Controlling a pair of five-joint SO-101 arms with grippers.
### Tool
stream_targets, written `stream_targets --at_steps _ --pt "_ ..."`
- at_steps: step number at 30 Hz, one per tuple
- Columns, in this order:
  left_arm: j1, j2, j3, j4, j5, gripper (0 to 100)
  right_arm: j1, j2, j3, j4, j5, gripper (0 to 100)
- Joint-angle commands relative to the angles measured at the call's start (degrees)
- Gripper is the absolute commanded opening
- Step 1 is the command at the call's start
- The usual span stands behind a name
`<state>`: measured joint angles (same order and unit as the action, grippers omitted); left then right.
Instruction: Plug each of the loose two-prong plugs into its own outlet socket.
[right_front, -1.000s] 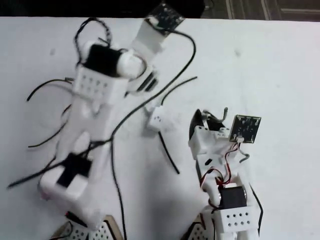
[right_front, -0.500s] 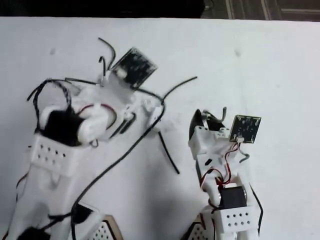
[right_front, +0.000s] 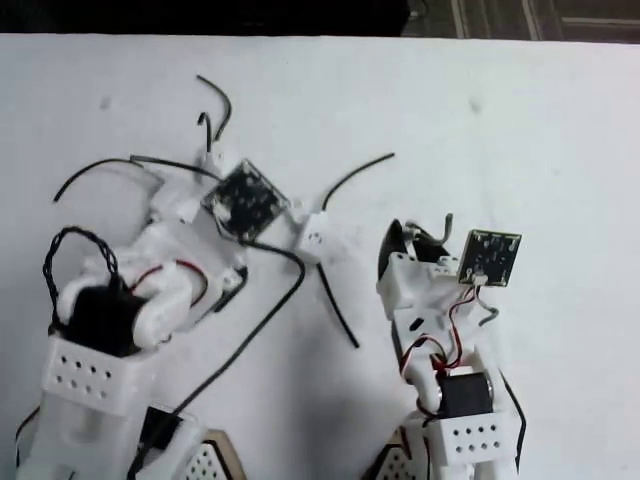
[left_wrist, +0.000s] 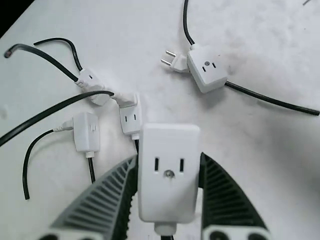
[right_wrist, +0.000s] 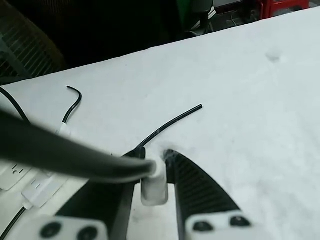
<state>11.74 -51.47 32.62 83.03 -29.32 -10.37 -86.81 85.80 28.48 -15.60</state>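
Left gripper (left_wrist: 167, 161) pinching an outlet socket (left_wrist: 168, 187), long axis along the fingers; right gripper (right_wrist: 154, 161) pinching a corded white plug (right_wrist: 152, 189); high view: plug toward three o'clock of the socket, well apart.

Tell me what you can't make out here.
1. Right wrist view: a blurred cable hides part of the white piece in the right end effector; its kind is unclear.
2. High view: a camera board covers what the left arm holds.
3. Left wrist view: the cord of the held socket is cut off by the edge.
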Motion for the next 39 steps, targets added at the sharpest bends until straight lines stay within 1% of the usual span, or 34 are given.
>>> stream_targets --at_steps 1,4,10,14,17,21,24,27,34,36,39 --pt "-0.7 -5.1 5.3 -1.4 -3.5 2 0.2 -0.3 -0.4 -1.4 -0.4 1.7" --pt "-0.7 -8.0 9.1 -1.4 -4.6 4 0.2 -0.3 -0.4 -1.4 -0.4 1.7" --pt "-0.7 -15.4 12.9 -1.4 -4.1 19 0.1 -0.3 -0.4 -1.4 -0.4 1.7" --pt "-0.7 -22.8 13.5 -1.1 -4.4 24 0.1 -0.2 -0.4 -1.4 -0.4 1.7" --pt "-0.7 -27.3 13.5 0.0 -4.4 25 0.1 -0.2 -0.4 -1.4 -0.3 1.7" --pt "-0.7 -29.3 13.9 3.5 -4.4 25 0.1 -0.2 -0.4 -1.4 -0.3 1.7" --pt "-0.7 -29.3 18.1 3.3 -4.6 25 0.1 -0.2 -0.4 -1.4 -0.3 1.7" --pt "-0.7 -29.3 25.5 -0.3 -4.6 25 0.1 -0.2 -0.4 -1.3 -0.2 1.7" --pt "-0.7 -29.1 39.8 -11.7 -4.5 25 0.1 -0.2 -0.4 -1.0 -0.2 1.7" --pt "-0.7 -29.1 41.9 -12.4 -4.5 25 0.1 -0.2 -0.4 -0.8 0.0 1.7" --pt "-0.3 -29.1 42.6 -10.1 -6.6 25 -1.9 -0.2 -0.4 0.0 0.1 1.7"
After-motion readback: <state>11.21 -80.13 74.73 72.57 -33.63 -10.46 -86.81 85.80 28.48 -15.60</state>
